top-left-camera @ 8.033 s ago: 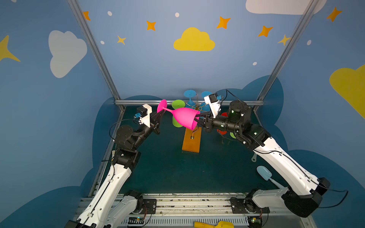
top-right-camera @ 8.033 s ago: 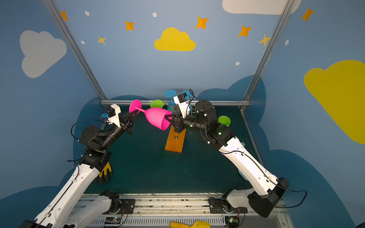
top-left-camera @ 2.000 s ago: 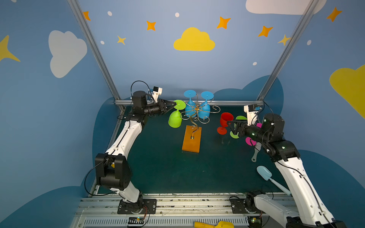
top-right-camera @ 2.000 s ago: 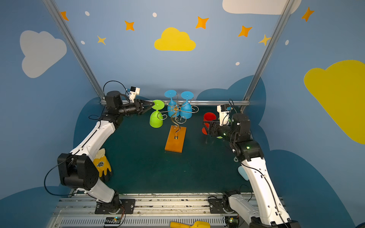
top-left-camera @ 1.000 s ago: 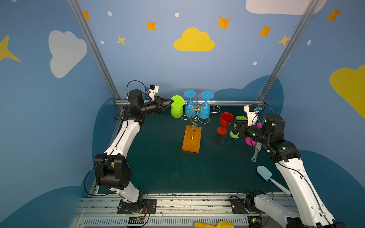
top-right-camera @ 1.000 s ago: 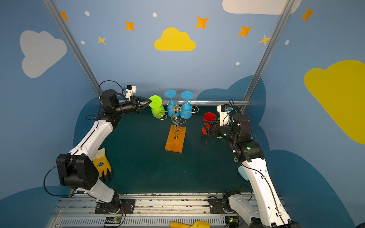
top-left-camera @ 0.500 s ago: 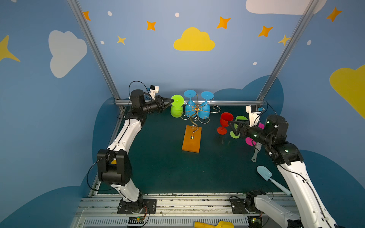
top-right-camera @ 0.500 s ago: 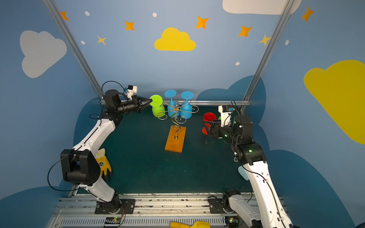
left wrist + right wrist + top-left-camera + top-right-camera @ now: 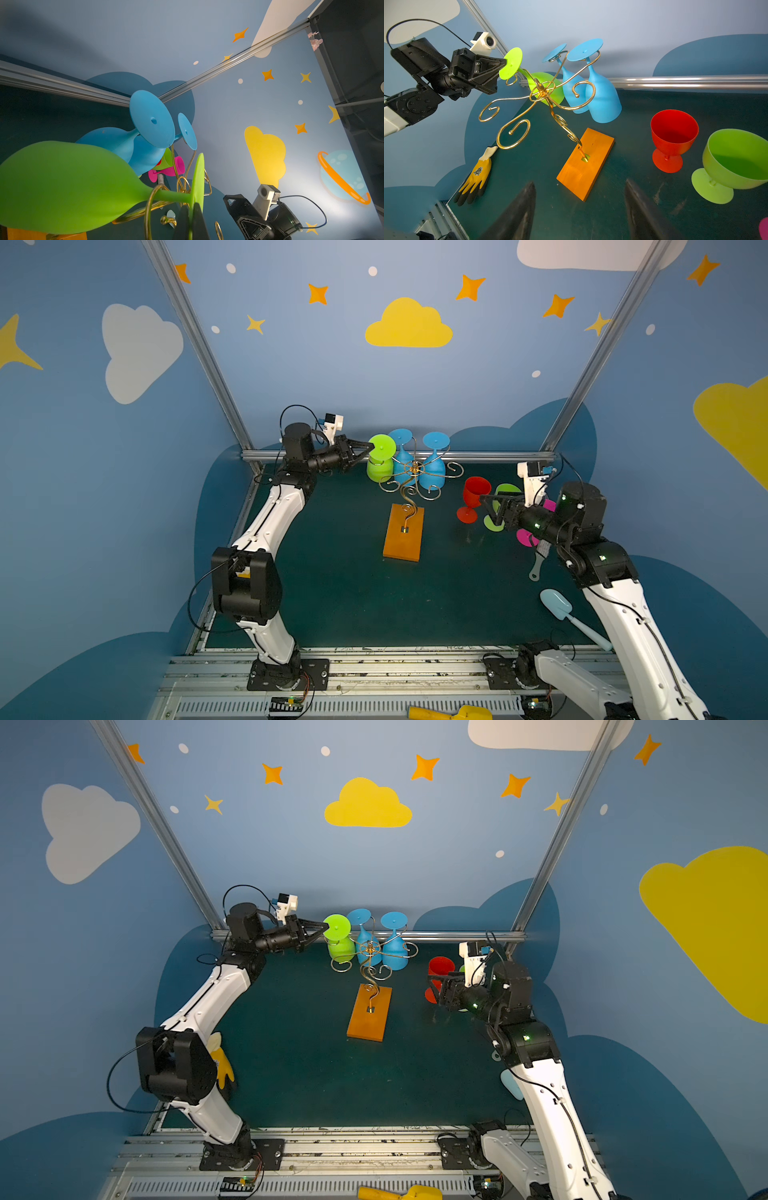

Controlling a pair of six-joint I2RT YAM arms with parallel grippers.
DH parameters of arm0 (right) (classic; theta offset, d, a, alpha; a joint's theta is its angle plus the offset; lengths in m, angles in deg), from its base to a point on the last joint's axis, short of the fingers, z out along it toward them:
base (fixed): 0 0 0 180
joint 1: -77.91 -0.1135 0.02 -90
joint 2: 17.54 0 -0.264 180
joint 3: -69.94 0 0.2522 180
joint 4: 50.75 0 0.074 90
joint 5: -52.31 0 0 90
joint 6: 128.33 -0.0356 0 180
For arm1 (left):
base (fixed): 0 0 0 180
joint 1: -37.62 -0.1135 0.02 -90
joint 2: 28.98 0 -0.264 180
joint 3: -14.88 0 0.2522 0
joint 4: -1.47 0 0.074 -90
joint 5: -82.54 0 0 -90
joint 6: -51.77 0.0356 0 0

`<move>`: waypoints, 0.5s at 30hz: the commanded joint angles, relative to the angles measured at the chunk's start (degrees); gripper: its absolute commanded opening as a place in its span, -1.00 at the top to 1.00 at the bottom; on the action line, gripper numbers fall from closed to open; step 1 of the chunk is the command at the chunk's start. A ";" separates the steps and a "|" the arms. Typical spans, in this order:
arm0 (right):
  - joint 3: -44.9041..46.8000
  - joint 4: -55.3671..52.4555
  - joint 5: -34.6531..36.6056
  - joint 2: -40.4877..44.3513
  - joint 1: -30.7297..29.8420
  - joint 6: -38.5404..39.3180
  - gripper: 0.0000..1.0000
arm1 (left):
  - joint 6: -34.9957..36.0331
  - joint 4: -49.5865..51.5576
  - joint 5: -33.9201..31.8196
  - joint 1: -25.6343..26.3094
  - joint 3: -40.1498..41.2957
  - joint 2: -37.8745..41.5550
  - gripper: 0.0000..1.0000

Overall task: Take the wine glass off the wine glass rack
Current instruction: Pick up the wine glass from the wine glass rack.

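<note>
The wine glass rack [image 9: 413, 472], gold wire on an orange wooden base [image 9: 403, 537], stands mid-table in both top views [image 9: 369, 947]. A green wine glass [image 9: 380, 466] hangs upside down on the rack's left side. Its stem passes through a gold curl in the left wrist view [image 9: 62, 187]. My left gripper [image 9: 370, 446] is shut on the rim of that glass's foot [image 9: 510, 63], fingers [image 9: 198, 220] on either side of the disc. Two blue glasses [image 9: 432, 472] hang beside it. My right gripper [image 9: 486, 506] hovers open and empty right of the rack [image 9: 579, 182].
Right of the rack stand a red glass [image 9: 473, 495] and a green glass [image 9: 735, 160], with a pink glass [image 9: 528, 537] behind my right arm. A grey tool [image 9: 538, 562] and a pale blue scoop [image 9: 559, 605] lie at the right. A yellow glove [image 9: 222, 1065] lies at the left.
My left gripper, still shut on the green glass's foot, has shifted slightly right toward the rack's hub. The right arm has hardly moved.
</note>
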 commanded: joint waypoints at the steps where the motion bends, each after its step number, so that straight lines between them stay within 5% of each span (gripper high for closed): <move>1: -1.18 0.28 0.59 0.75 -0.28 0.05 -0.34 | 0.68 -0.68 2.21 0.24 -0.07 0.58 0.95; 15: -0.91 0.11 0.37 1.12 -0.28 -0.19 -0.35 | 4.83 4.21 4.11 -0.10 3.77 5.59 0.95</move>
